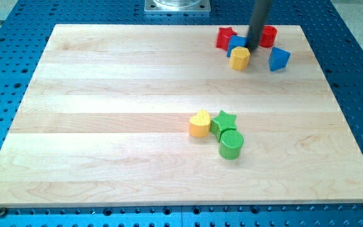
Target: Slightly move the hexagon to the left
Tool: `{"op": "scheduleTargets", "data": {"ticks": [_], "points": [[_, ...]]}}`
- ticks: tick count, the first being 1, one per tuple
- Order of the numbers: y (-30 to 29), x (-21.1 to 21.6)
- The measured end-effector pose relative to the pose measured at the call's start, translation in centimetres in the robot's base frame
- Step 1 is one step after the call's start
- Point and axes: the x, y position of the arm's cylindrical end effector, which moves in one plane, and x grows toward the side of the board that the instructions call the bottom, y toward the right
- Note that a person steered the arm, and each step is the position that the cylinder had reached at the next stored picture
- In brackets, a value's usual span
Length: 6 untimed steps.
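The yellow hexagon lies near the view's top right on the wooden board. My tip stands just above and right of it, touching or nearly touching its upper right edge. A blue block sits right behind the hexagon, a red star to the upper left of it. A red block shows partly behind the rod. A blue triangular block lies right of the hexagon.
Near the board's middle a yellow heart, a green star and a green cylinder sit together. A metal mount is at the view's top, past the board's edge.
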Motion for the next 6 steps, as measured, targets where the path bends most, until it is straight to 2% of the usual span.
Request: {"op": "scheduleTargets", "data": {"ticks": [2,4,5,6], "points": [[-6.4,6.1],[-5.6,3.3],[-4.5,5.1],[-2.4,4.2]]}}
